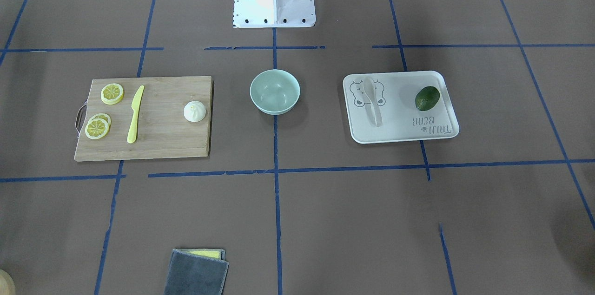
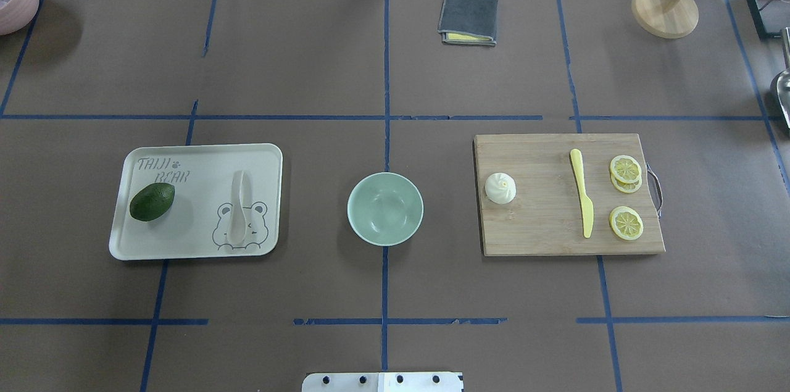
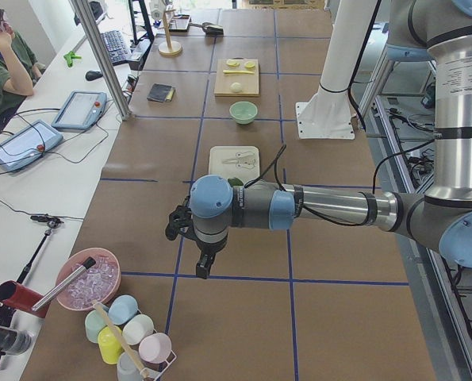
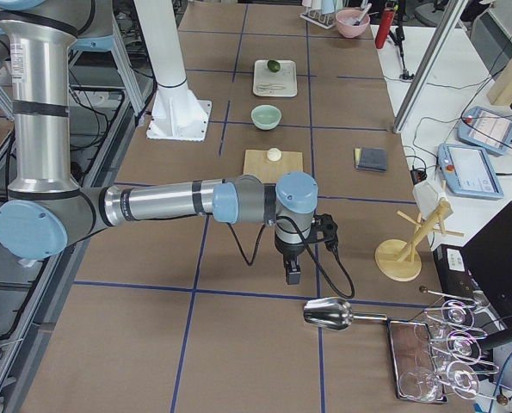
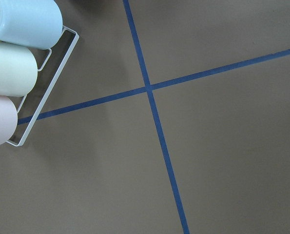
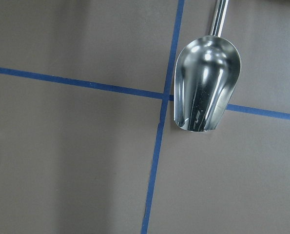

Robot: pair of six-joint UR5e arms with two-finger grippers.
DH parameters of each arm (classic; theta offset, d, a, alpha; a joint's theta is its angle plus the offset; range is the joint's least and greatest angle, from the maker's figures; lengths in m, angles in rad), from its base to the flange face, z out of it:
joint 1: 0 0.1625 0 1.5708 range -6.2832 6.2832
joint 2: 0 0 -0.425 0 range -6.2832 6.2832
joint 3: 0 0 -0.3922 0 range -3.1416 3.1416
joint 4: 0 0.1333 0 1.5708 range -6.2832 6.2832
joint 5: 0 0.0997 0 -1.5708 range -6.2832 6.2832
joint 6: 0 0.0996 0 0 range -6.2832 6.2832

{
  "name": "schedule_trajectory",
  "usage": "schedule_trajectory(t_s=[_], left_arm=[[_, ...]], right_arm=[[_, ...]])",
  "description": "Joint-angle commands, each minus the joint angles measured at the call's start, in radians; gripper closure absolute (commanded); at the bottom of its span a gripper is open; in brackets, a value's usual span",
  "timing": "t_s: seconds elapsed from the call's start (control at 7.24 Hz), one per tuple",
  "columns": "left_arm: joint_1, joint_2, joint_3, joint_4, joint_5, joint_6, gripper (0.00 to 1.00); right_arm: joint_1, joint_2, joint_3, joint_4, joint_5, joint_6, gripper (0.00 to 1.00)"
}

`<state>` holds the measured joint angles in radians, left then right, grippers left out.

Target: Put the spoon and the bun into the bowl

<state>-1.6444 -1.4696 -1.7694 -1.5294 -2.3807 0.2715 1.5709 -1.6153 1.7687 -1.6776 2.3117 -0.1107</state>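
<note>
Honestly, nothing's done yet. The cutting board (image 2: pixel 543 237) on the bowl's (image 2: pixel 385 208) right has the bun (image 2: pixel 500 187) near its bowl-side edge. The tray (image 2: pixel 203 157) on the bowl's left has the spoon (image 2: pixel 238 207) lying flat, and the bowl sits empty between them. Both need moving in. The left gripper (image 3: pixel 204 266) and right gripper (image 4: pixel 292 274) hang well away from the bowl, one out to each side. Can't tell if their fingers are apart or together.

Spoon (image 2: pixel 237 207) flat on tray (image 2: pixel 123 244); bun (image 2: pixel 500 187) on board (image 2: pixel 543 237); mint bowl (image 2: pixel 385 208) between.
</note>
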Motion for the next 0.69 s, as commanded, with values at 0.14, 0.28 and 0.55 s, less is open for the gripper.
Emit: schedule_trajectory(t_s=[0.14,0.28,0.55], left_arm=[[0.000,-0.002,-0.007,0.000,-0.001,0.000,0.00],[0.000,-0.005,-0.016,-0.002,-0.003,0.000,0.00],[0.009,-0.018,-0.035,-0.108,0.000,-0.001,0.00]], right_arm=[[-0.002,-0.005,-0.005,-0.002,0.005,-0.001,0.00],[-0.003,-0.005,-0.003,-0.002,0.006,-0.001,0.00],[-0.005,0.004,-0.002,0.001,0.002,-0.004,0.00]])
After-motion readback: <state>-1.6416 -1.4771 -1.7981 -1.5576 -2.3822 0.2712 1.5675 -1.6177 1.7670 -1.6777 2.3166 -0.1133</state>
